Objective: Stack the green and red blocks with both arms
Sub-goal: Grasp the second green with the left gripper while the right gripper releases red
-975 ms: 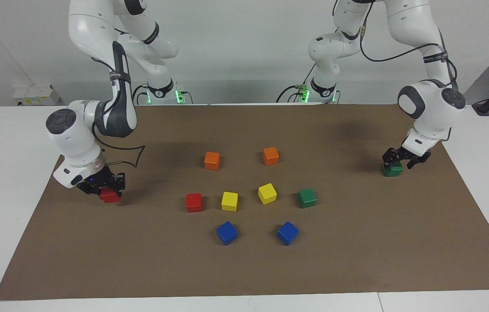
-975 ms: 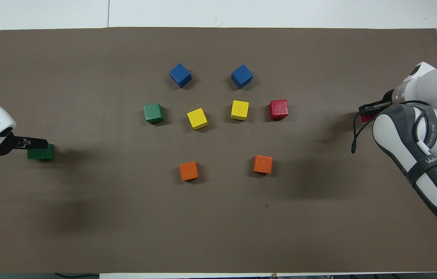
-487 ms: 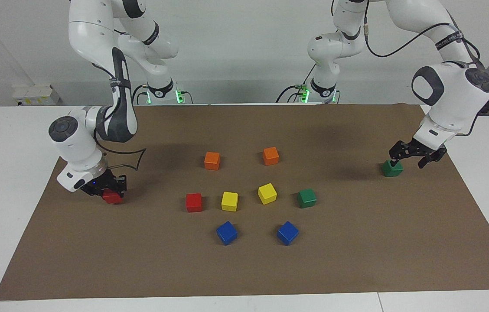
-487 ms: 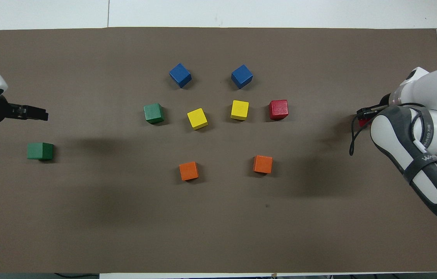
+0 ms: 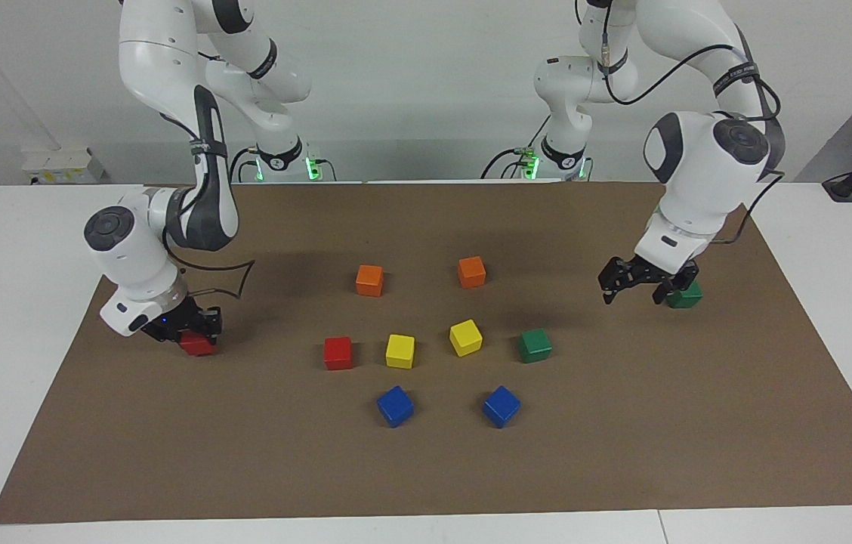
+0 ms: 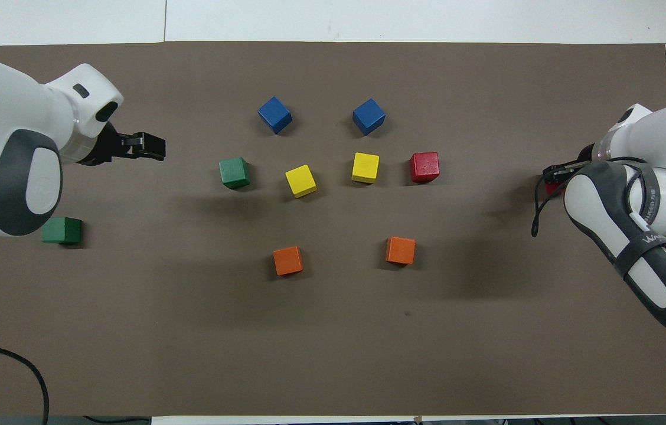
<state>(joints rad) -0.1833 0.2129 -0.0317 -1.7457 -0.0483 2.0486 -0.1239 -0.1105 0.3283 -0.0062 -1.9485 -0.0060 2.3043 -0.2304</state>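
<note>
One green block (image 5: 684, 295) lies on the brown mat (image 5: 426, 468) at the left arm's end; it also shows in the overhead view (image 6: 62, 230). A second green block (image 5: 535, 344) (image 6: 234, 172) and a red block (image 5: 338, 353) (image 6: 424, 167) lie in the middle group. My left gripper (image 5: 634, 285) (image 6: 150, 146) is open and empty, raised over the mat between the two green blocks. My right gripper (image 5: 196, 336) (image 6: 554, 177) is low at the right arm's end, shut on the other red block (image 5: 197, 344) (image 6: 552, 187), which is at the mat.
Two yellow cubes (image 5: 399, 350) (image 5: 465, 337) lie between the middle red and green blocks. Two orange cubes (image 5: 369, 279) (image 5: 471, 271) lie nearer the robots. Two blue cubes (image 5: 395, 406) (image 5: 501, 406) lie farther from them.
My left gripper let go of the green block at its end, rose and swung toward the middle. My right gripper settled slightly lower with the red block.
</note>
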